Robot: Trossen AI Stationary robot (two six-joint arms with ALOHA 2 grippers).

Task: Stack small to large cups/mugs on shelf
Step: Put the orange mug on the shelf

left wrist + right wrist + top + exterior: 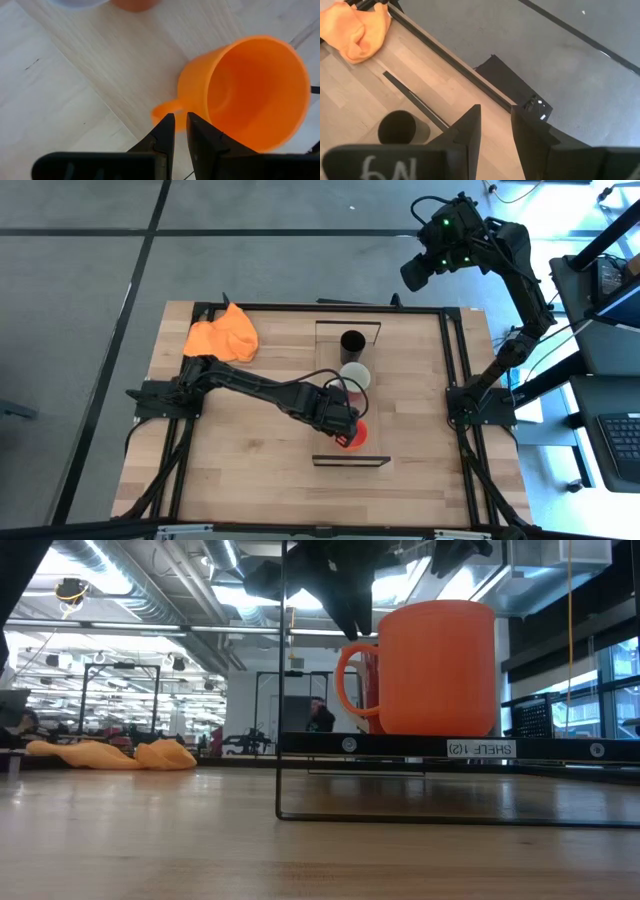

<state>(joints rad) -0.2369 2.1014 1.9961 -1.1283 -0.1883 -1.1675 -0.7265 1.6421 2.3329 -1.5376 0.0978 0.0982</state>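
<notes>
The small orange mug stands upright on the near end of the light-wood shelf, handle toward the table's left. My left gripper is just above that handle, nearly shut. The red mug with white inside stands mid-shelf, and the black mug stands at the far end. My right gripper is raised beyond the table's far right corner, slightly open and holding nothing. My left gripper has its two fingers just above the orange mug's handle, close to where the loop meets the mug's wall. The fingers come from above, slanting in from the table's left. The mug stands upright with its base on the shelf board.
An orange cloth lies bunched at the table's far left corner. Thin black frames stand at both short ends of the shelf. Bare tabletop lies left and right of the shelf.
</notes>
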